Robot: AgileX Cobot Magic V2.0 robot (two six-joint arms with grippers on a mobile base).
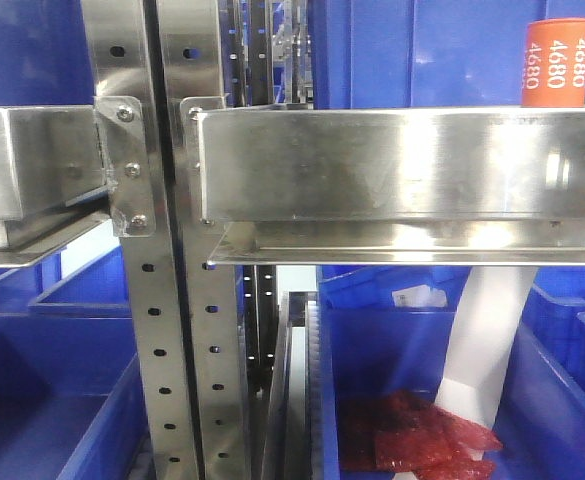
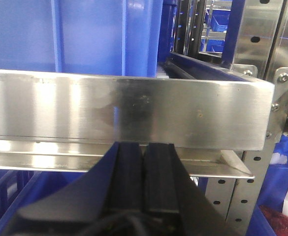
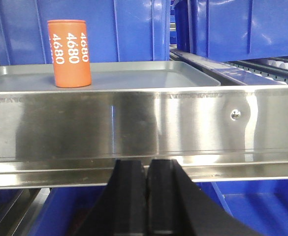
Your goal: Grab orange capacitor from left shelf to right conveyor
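Capacitor (image 3: 69, 53) seemingly beyond right end effector (image 3: 147, 167)

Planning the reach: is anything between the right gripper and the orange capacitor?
Yes. The shelf's steel front rail runs across between the right gripper, shut and low, and the capacitor, which stands upright on the gray tray behind it. The gripper would likely need to rise over the rail.

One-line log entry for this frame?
left claw: shut, empty | right claw: shut, empty | orange capacitor: upright on grey tray, ungrasped
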